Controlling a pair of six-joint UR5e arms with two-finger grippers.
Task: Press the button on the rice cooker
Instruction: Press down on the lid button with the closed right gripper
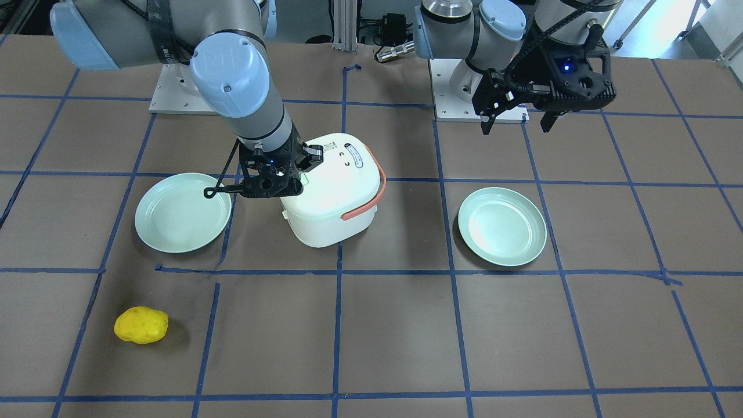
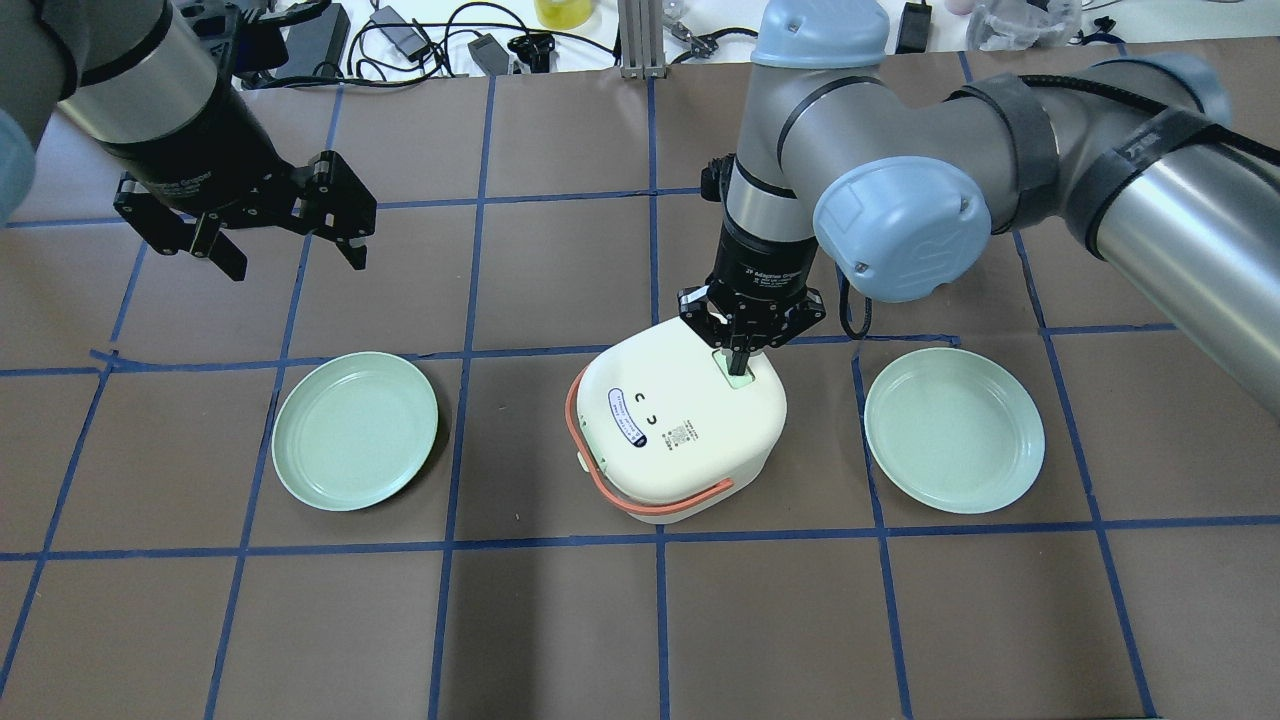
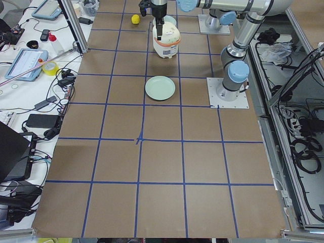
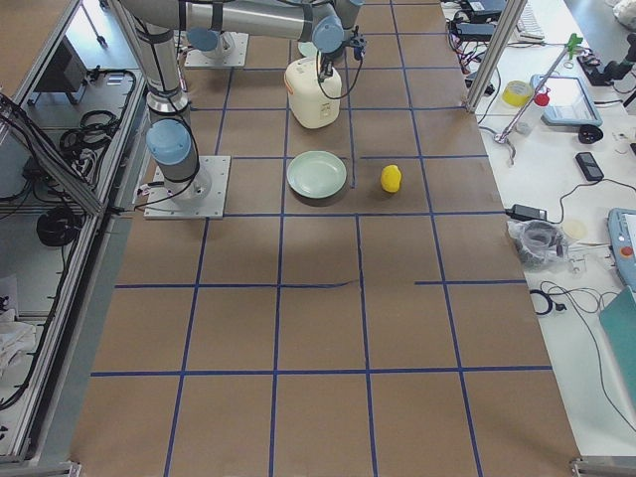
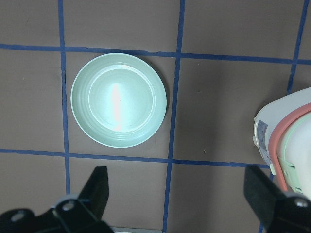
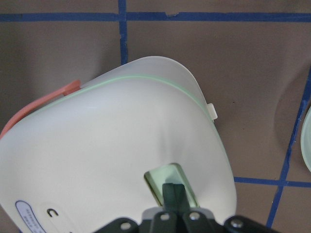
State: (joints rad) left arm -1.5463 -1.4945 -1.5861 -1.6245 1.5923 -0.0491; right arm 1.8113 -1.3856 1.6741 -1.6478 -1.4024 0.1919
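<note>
My right gripper (image 2: pixel 739 362), fingers pinched together, touches the pale green button (image 6: pixel 159 178) on the white rice cooker (image 2: pixel 680 425). Left gripper (image 2: pixel 297 262) hangs spread wide.

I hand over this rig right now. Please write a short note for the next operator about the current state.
Right end effector: shut, fingertips down on the green button in the rice cooker lid.
Left end effector: open, empty, hovering near the plate on its side.
The lid looks closed.
Done: approach and contact.
Left: whether the press registered is not visible; confirm it, then lift away.
</note>
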